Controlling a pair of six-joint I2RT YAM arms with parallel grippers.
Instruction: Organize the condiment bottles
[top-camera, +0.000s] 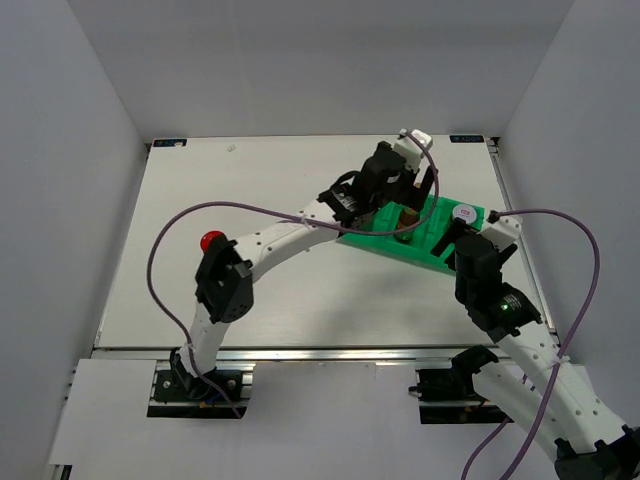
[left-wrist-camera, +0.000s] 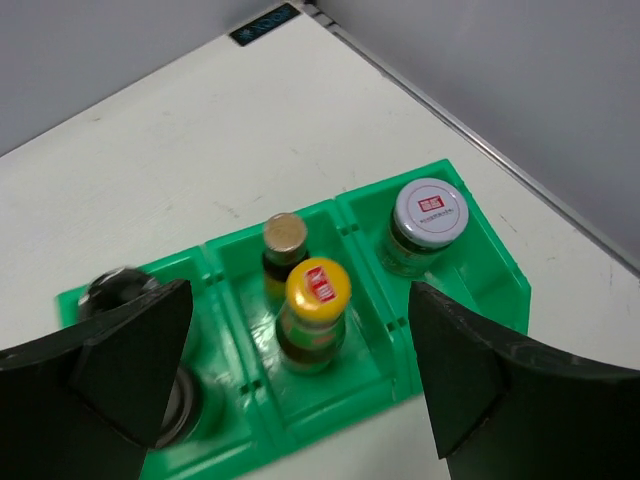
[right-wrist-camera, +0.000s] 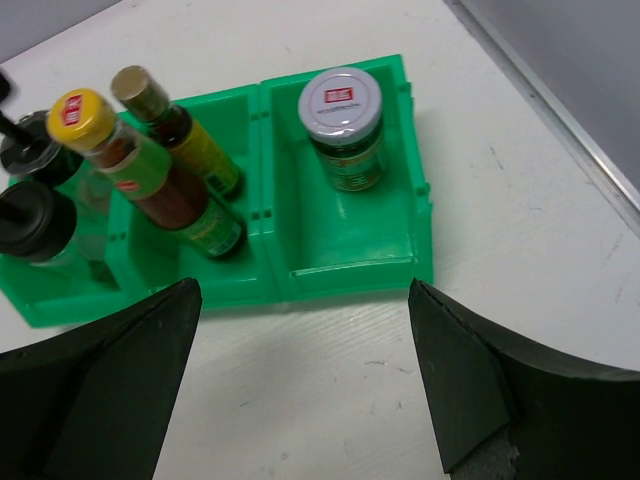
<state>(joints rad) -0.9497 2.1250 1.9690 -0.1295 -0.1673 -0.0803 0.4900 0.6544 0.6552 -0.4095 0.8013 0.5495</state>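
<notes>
Far left on the desk (top-camera: 280, 180), a red-capped bottle (top-camera: 211, 241) stands alone, well apart from the green bin (right-wrist-camera: 350, 275). My left fingers (left-wrist-camera: 125, 370) hang spread wide above the bin, gripping nothing. In its left compartment are two black-capped clear bottles (right-wrist-camera: 38, 220). The middle one holds the yellow-capped bottle (left-wrist-camera: 317, 300) just beside a dark tan-capped bottle (left-wrist-camera: 284, 240) (both upright), and the right one a white-lidded jar (left-wrist-camera: 429, 215). My right fingers (right-wrist-camera: 110, 390) are apart too, empty, near the bin's front wall.
</notes>
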